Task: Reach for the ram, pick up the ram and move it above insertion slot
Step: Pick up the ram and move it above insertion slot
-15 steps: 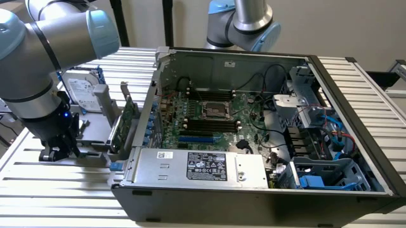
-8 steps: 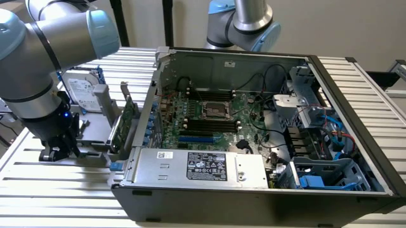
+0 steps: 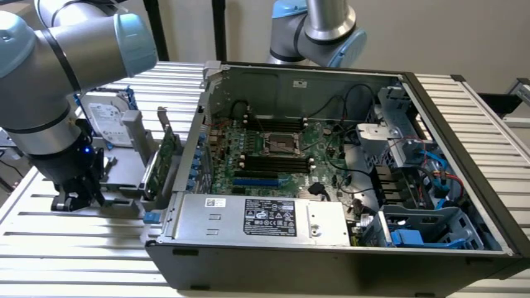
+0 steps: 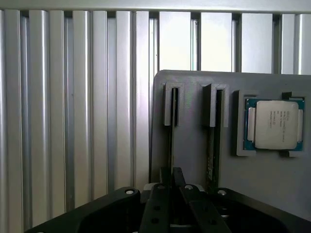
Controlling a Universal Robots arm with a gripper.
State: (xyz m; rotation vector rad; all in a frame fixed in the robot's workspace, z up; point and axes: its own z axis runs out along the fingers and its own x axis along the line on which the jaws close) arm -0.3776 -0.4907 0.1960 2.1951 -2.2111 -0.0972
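Where the pincer (image 4: 171, 171) clamps the ram (image 4: 173, 116) in its gray holder (image 4: 189, 145), second stick (image 4: 212, 145) and processor (image 4: 274, 124) beside.

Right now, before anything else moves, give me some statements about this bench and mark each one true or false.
1. The computer case lies open, with its motherboard showing. True.
2. The hand is over the motherboard's slots. False: it is down at the gray holder, outside the case.
3. The ram stands on edge in a slot of the holder, in line with the hand. True.
4. The hard drive sits inside the case. False: it stands outside it, toward the exterior view's left.
5. A processor chip lies in a recess of the holder. True.
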